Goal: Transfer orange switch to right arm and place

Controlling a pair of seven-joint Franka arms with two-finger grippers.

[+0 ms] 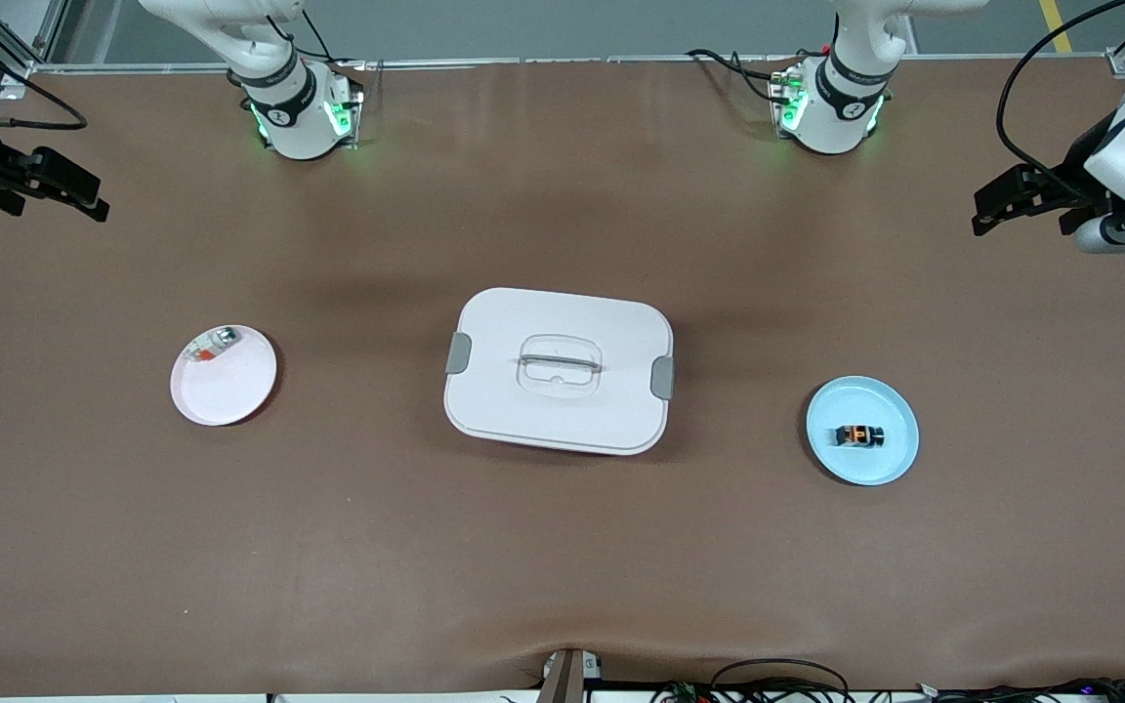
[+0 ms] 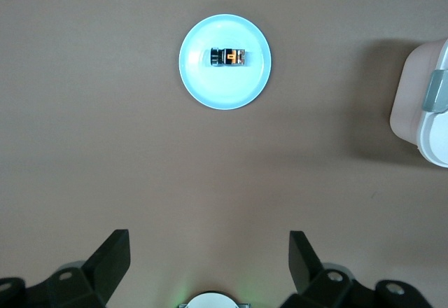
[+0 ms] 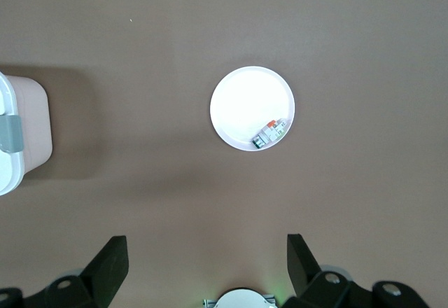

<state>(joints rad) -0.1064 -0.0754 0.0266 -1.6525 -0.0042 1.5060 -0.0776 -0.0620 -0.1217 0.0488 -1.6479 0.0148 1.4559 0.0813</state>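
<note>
Two Franka arms wait at either end of a brown counter (image 1: 562, 566), largest feature of the scene. At its centre sits a white lidded box (image 1: 559, 370) with grey side clips. A pale blue plate (image 1: 890, 459) lies toward the left arm's end; a white plate (image 1: 230, 395) lies toward the right arm's end and carries a small red-white-silver piece (image 1: 211, 345). The orange switch (image 1: 859, 435) rests on the blue plate. The left claw (image 1: 1012, 205) and the right claw (image 1: 55, 190) each hang over bare counter, fingers spread and empty. Likely risks: the tiny switch may slip or twist in a coarse pinch, or drop during the mid-air handover if one claw releases early. Both arms are cut off by the view's edges, and the switch's markings cannot be made out.
</note>
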